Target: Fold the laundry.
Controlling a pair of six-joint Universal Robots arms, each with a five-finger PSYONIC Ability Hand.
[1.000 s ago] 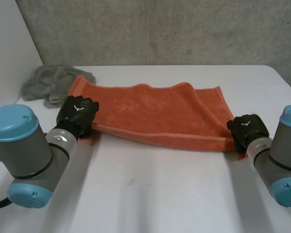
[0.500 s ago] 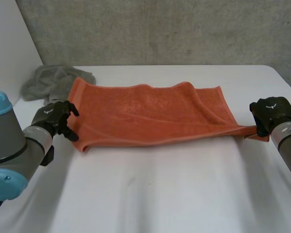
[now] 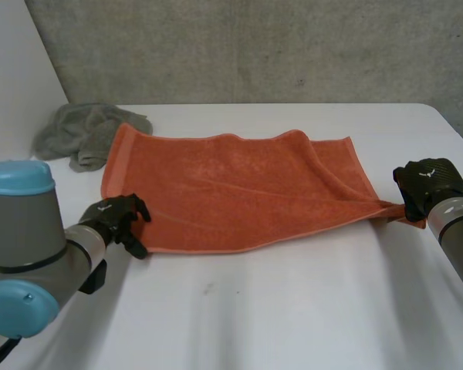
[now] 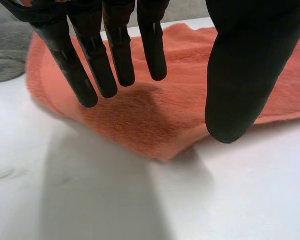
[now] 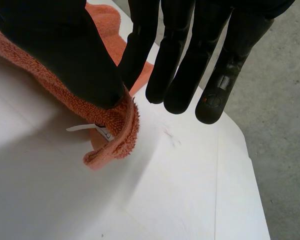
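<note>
An orange towel [image 3: 231,189] lies folded on the white table [image 3: 262,308], its long edges running left to right. My left hand [image 3: 116,223] sits at the towel's front left corner [image 4: 157,145]; in the left wrist view the hand [image 4: 115,50] hovers just above that corner, open, with straight fingers and the thumb spread apart. My right hand [image 3: 424,185] is at the towel's front right corner. In the right wrist view its thumb [image 5: 55,50] pinches that corner [image 5: 112,125], with a small white label, against the fingers.
A crumpled grey cloth [image 3: 89,131] lies at the table's back left, just beyond the towel's left end, and shows beside my left hand's fingers [image 4: 5,55]. The table's right edge [image 5: 240,150] runs close to my right hand.
My left hand has let go of the towel's left corner, opened, and moved toward the front edge. My right hand has drawn the right corner outward, and the towel now lies flatter.
</note>
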